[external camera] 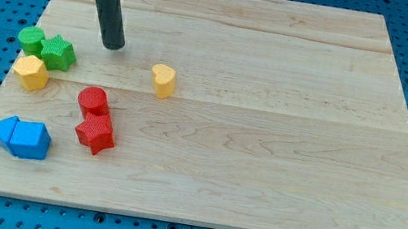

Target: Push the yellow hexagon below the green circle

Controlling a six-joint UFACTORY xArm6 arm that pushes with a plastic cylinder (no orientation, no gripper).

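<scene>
Two blue blocks are sitting side by side at the view's left, near the bottom corner of the wooden board [265, 141]: a blue triangle-like block [1, 130] and a bigger blue block [30, 140], touching each other. Above them, the green circle [31, 39] is sitting close to the left edge, and a green star-like block [58, 53] is touching its right side. The yellow hexagon [31, 71] is lying just under those two green blocks, touching them or nearly so. A little to the right, a red round block [93, 100] is standing right above a red star [95, 133]. My tip [113, 46] is moving just over the board above the red blocks, to the right of the green ones, touching no block. It is a plain rod, so nothing is opening or closing. Further right, a yellow heart-like block [163, 79] is standing alone.
</scene>
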